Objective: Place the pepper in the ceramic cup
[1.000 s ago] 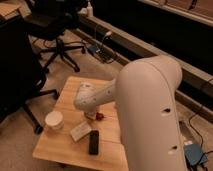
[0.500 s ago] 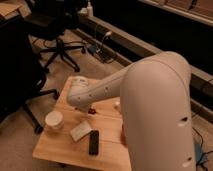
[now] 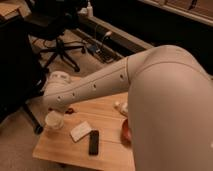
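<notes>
The arm has swung left since a second ago, and its claw (image 3: 59,98) now sits at the far left of the bench (image 3: 107,150), just beyond the ceramic cup (image 3: 54,120). The pepper (image 3: 69,110) is held in it, so the pickup is already done.
</notes>
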You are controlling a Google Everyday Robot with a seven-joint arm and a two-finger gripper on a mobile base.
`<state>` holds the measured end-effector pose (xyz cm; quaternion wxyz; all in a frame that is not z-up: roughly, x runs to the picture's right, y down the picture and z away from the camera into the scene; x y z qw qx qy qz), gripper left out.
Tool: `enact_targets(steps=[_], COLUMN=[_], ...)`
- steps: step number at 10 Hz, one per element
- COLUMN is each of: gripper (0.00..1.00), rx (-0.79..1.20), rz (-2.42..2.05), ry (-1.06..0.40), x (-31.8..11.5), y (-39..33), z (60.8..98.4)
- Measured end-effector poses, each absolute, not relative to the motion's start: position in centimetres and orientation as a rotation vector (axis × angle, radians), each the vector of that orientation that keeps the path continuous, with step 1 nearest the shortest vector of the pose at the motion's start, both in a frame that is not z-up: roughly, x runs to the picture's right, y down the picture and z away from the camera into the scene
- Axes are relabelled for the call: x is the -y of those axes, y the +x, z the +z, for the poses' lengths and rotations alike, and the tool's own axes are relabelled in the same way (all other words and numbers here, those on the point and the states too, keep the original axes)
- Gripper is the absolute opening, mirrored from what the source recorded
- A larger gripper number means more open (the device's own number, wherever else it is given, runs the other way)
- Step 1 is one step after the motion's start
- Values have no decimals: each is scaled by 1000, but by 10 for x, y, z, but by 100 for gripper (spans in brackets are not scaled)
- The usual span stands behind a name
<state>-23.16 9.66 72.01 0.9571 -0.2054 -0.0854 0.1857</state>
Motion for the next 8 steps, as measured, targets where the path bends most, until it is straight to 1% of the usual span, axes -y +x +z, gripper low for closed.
enact_targets(steps=[2,3,5,8], gripper=[26,26,26,26], rx=[273,316,375,440], rz=[349,353,369,388], ry=[-424,-431,-449,-479], x=[-93,-90,-90,-99], y=[-266,-275,-284,-292], z=[681,669,666,682])
